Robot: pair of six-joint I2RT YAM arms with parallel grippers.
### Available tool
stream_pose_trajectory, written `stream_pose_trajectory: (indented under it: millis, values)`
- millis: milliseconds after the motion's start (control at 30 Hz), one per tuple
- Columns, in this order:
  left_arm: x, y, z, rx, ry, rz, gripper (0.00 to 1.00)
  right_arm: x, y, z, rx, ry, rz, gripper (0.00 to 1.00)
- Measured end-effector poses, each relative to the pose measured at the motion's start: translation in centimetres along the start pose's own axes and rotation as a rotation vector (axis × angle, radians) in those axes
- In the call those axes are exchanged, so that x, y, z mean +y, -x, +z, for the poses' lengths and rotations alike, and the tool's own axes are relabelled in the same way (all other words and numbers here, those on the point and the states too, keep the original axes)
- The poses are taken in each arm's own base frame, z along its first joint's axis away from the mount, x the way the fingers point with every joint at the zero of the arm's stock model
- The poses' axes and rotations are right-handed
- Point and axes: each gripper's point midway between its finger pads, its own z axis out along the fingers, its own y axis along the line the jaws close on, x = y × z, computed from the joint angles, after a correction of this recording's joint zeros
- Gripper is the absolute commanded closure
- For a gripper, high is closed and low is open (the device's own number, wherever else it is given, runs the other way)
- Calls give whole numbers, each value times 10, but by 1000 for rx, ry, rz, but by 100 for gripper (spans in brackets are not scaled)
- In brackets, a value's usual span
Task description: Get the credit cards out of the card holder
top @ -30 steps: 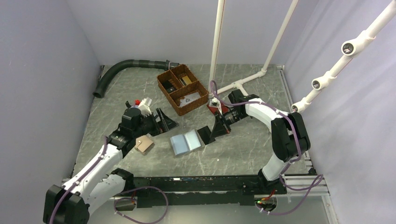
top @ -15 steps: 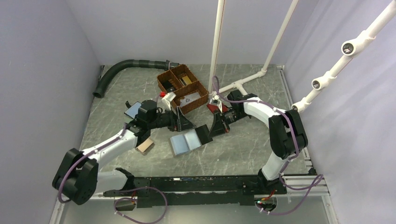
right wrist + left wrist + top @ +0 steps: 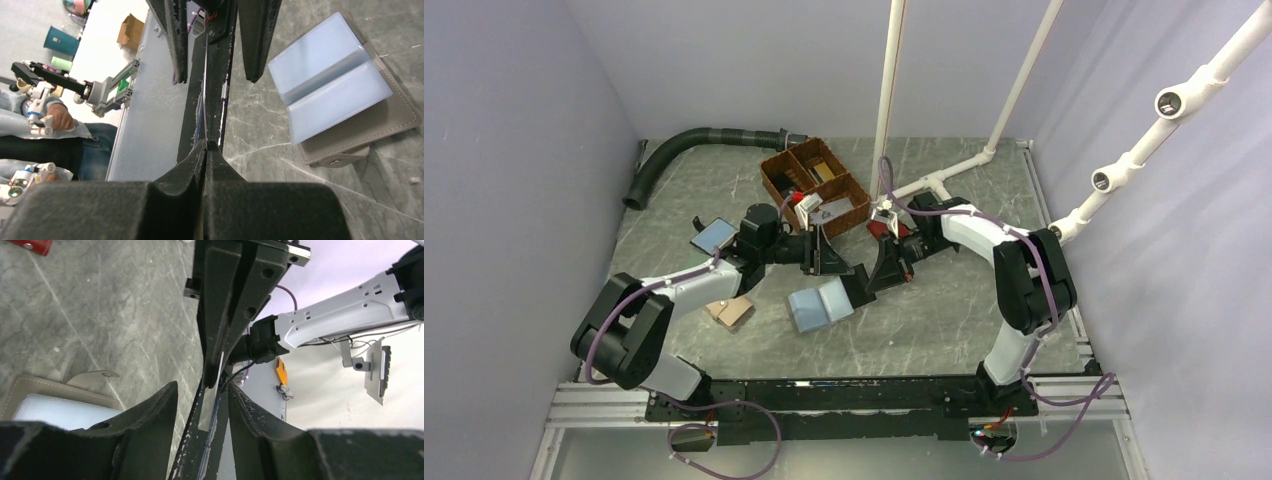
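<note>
One credit card (image 3: 205,100) is out of the card holder (image 3: 340,85) and hangs in the air, edge-on to both wrist cameras. It is pinched at one end by the right gripper (image 3: 206,145), whose jaws are pressed together on it. The left gripper (image 3: 202,390) faces it from the other side with its jaws apart, one finger on each face of the card's free end. A gap shows on both sides, so it grips nothing yet. This looks like a handover between the arms. The card holder lies open on the counter (image 3: 924,330), light blue inside up and its small tab to one side, just beside and below the two grippers. Whether more cards sit in its slots cannot be told from these views. The card is likely to be light, thin and fairly stiff, with slick faces and a little flex along its length. The sound hold is therefore flat on the two broad faces, with the pads well in from the edge rather than nipping a corner. A shallow pinch could let it pivot or slide out. The right gripper should probably keep its clamp until the left has closed squarely. The holder itself seems soft and light. Any card drawn from a snug slot may drag it along the counter unless one gripper pins it down.
</note>
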Motion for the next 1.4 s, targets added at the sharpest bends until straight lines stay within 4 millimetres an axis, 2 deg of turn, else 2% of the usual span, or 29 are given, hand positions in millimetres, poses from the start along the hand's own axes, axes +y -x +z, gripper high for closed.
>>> stream_pose_trajectory:
  millis: [67, 100, 133, 200, 233, 267, 300, 400, 500, 600, 800, 900, 1133, 1233, 1400]
  values:
    - [-3, -1, 1, 15, -22, 5, 57, 0, 1, 0, -1, 4, 0, 100]
    - [-5, -2, 1, 21, -31, 8, 63, -1, 2, 0, -1, 6, 0, 100]
    - [-6, -3, 1, 34, -44, 8, 71, -2, 3, 0, -1, 8, 0, 100]
    - [-9, -5, 3, 55, -64, 4, 98, -3, 3, 0, 0, 11, 2, 100]
    - [-9, -6, 4, 67, -75, 2, 100, -3, 4, 0, 0, 13, 3, 100]
    - [-9, -7, 5, 79, -84, -7, 100, -3, 4, 0, 0, 16, 7, 100]
    - [-8, -8, 6, 91, -93, -6, 100, -2, 3, 0, 1, 19, 15, 94]
    - [-3, -7, 7, 114, -92, -24, 100, -1, 1, 0, 9, 20, 25, 64]
    - [5, -2, -1, 112, -39, -27, 100, -4, 1, -1, 27, 3, 8, 50]
    - [13, 17, -25, 48, 59, 3, 100, -16, -4, -5, 66, -62, 11, 45]
    - [16, 78, -75, -101, 235, 128, 100, -39, -9, -21, 115, -186, 16, 43]
    - [22, 98, -89, -128, 331, 161, 100, -47, -7, -28, 153, -235, -11, 42]
    - [41, 141, -120, -187, 573, 242, 100, -63, 25, -49, 267, -317, -251, 44]
    - [54, 160, -131, -218, 658, 272, 100, -65, 26, -55, 312, -333, -315, 44]
    - [83, 179, -145, -234, 750, 269, 100, -73, 24, -62, 363, -358, -330, 43]
